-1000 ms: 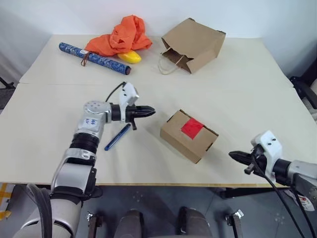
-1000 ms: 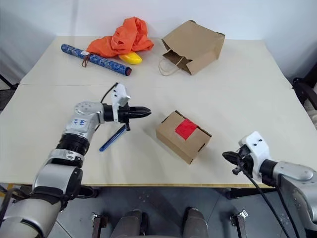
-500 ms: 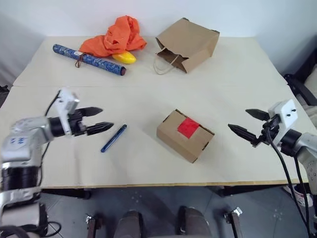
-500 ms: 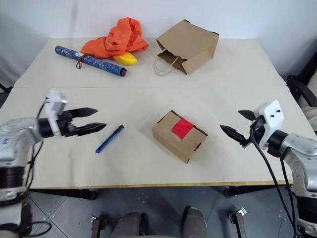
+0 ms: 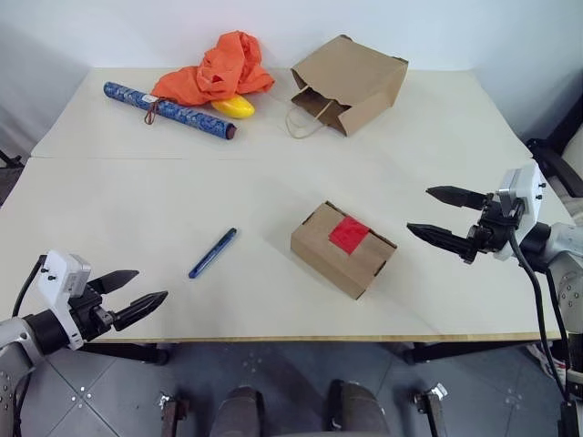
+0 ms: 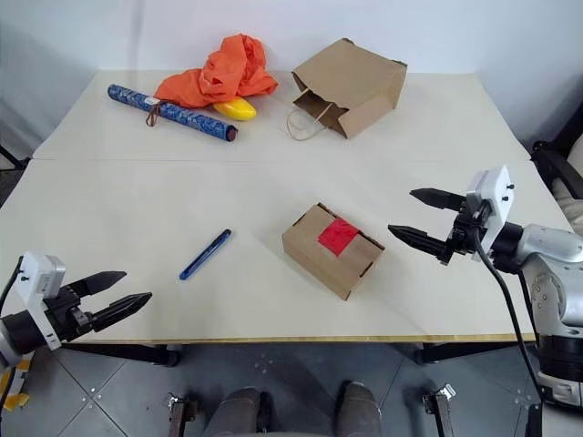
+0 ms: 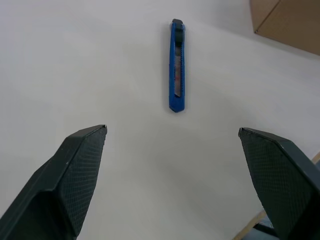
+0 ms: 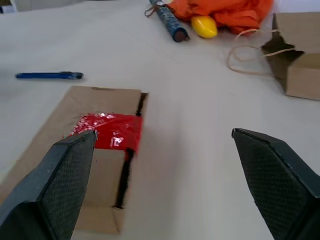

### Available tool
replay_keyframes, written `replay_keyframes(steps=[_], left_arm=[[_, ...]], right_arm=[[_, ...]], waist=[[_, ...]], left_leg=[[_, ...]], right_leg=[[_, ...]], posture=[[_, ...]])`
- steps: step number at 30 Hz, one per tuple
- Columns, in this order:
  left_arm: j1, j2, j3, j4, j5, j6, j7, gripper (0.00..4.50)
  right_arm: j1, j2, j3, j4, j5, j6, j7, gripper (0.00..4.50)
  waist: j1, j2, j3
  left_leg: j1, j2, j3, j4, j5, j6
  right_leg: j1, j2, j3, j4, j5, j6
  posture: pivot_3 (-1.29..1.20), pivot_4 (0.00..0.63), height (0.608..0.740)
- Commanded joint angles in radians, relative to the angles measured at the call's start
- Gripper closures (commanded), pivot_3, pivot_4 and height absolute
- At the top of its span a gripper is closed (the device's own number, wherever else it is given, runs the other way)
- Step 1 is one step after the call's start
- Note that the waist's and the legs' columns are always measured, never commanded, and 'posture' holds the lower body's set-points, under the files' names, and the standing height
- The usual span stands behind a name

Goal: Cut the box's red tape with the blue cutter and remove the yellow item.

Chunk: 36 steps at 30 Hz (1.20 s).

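The box (image 5: 342, 250), small brown cardboard, lies closed on the table right of centre, with the red tape (image 5: 349, 234) across its lid seam. To its left the blue cutter (image 5: 213, 252) lies flat on the table by itself. My left gripper (image 5: 151, 283) hovers open and empty at the table's front left corner, pointing at the cutter (image 7: 176, 65) from well short of it. My right gripper (image 5: 419, 209) stands open and empty just right of the box (image 8: 100, 150), facing the red tape (image 8: 107, 131). The yellow item is in view.
At the back of the table a brown paper bag (image 5: 355, 80) with handles lies on its side. Left of it are an orange cloth (image 5: 223, 66), a glossy yellow oval object (image 5: 233, 106) and a long blue patterned roll (image 5: 168, 109).
Both grippers have gone from shut to open. My left gripper has pulled back from above the cutter to the front left corner. My right gripper has risen and turned toward the box.
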Motion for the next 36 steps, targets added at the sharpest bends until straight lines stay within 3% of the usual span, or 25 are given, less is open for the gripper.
replay_keyframes(steps=[1,5,10,17,20,32,36], left_arm=[[-0.023,-0.013,-0.043,-0.028,-0.012,-0.032,0.039,0.02],[-0.096,-0.012,-0.129,0.026,0.034,-0.09,0.079,0.02],[-0.218,-0.004,-0.32,0.174,0.169,-0.231,0.095,0.02],[-0.278,0.005,-0.442,0.332,0.259,-0.313,0.09,0.02],[-0.293,0.011,-0.462,0.373,0.28,-0.333,0.091,0.58],[-0.313,0.034,-0.486,0.377,0.261,-0.341,0.054,4.09],[-0.306,0.07,-0.49,0.382,0.268,-0.358,0.016,4.09]], right_arm=[[-0.021,-0.001,0.003,-0.032,0.018,0.009,0.002,0.0],[-0.012,-0.001,0.003,-0.078,0.035,0.023,0.0,0.0],[-0.006,-0.001,-0.013,-0.168,0.071,0.057,-0.038,0.0],[0.041,-0.019,-0.054,-0.246,0.096,0.084,-0.071,0.0],[0.063,-0.023,-0.075,-0.274,0.106,0.095,-0.08,0.0],[0.032,-0.024,-0.057,-0.306,0.121,0.122,-0.096,0.0],[-0.035,-0.015,-0.007,-0.352,0.151,0.181,-0.128,0.0]], waist=[[0.0,0.0,0.0],[0.002,0.0,0.0],[0.002,0.0,0.0],[0.003,0.001,-0.001],[0.009,0.004,-0.002],[0.006,0.004,-0.003],[0.002,0.004,-0.003]], left_leg=[[0.0,0.0,0.0,0.0,0.0,0.0],[0.0,0.0,0.001,0.0,0.0,0.0],[0.0,0.0,0.001,0.0,0.0,0.0],[0.001,0.0,0.002,0.0,-0.001,-0.001],[0.002,0.0,0.002,0.0,-0.001,-0.001],[0.004,0.0,0.004,-0.001,-0.001,0.0],[0.004,0.0,0.004,-0.001,-0.001,0.0]], right_leg=[[0.0,0.0,0.0,0.0,0.0,0.0],[0.0,0.0,0.0,0.0,0.0,0.0],[0.0,0.0,0.0,0.0,0.0,0.0],[0.0,0.0,0.001,0.001,0.0,0.0],[0.001,0.0,0.001,0.001,0.0,0.0],[0.001,0.0,0.003,0.002,0.0,0.0],[0.0,0.0,0.004,0.002,0.0,0.0]], posture=[[0.0,0.15,0.74],[0.0,0.15,0.74],[0.0,0.15,0.74],[0.0,0.15,0.74],[0.0,0.15,0.74],[0.0,0.15,0.74],[0.0,0.15,0.74]])
